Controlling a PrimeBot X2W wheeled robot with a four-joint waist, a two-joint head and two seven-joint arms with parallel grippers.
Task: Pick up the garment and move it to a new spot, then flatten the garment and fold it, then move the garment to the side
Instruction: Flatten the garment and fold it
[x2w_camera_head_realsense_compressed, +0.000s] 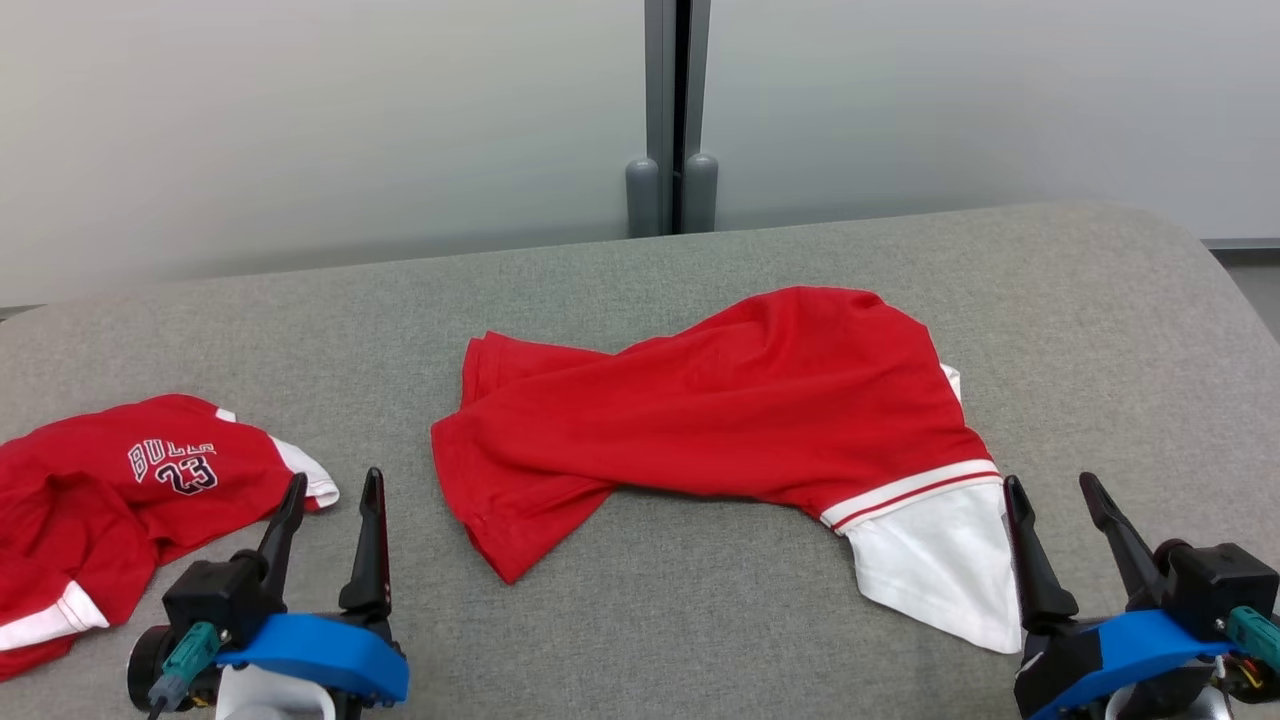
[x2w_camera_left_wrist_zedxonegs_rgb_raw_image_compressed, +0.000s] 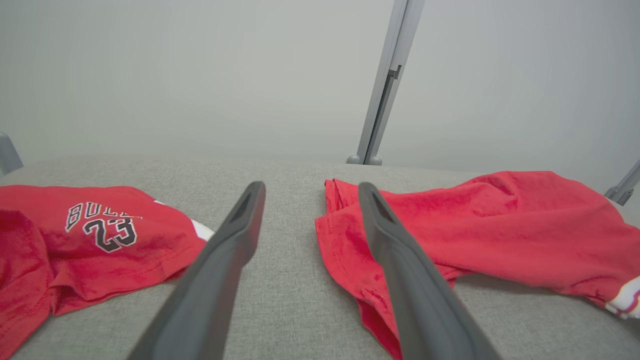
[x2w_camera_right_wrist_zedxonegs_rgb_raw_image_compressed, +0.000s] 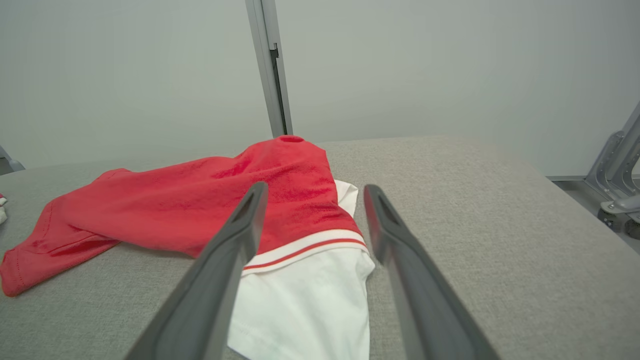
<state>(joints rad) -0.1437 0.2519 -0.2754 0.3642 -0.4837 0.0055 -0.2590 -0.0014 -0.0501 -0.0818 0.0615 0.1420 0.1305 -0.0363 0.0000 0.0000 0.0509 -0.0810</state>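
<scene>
Garment (x2w_camera_head_realsense_compressed: 720, 400): red shirt, lying crumpled near the middle of the grey padded bench (x2w_camera_head_realsense_compressed: 650, 620). The body is bunched and twisted, with long folds running left to right. The hem end points toward the near left and the humped end toward the far right. A white sleeve (x2w_camera_head_realsense_compressed: 930, 570) with a white-and-red striped band sticks out at the near right corner, flat on the bench.

Second red shirt (x2w_camera_head_realsense_compressed: 120, 500): printed "BULLS 23", rumpled at the bench's left edge, apart from the garment.

Left claw (x2w_camera_head_realsense_compressed: 336, 478): low at the near edge, fingers spread and empty, pointing away from the robot, between the two shirts. In the left wrist view one finger overlaps the garment's hem corner; whether they touch, cannot tell.

Right claw (x2w_camera_head_realsense_compressed: 1050, 482): fingers spread and empty, just beside the white sleeve's right edge. In the right wrist view the sleeve lies ahead of the gap between the fingers.
</scene>
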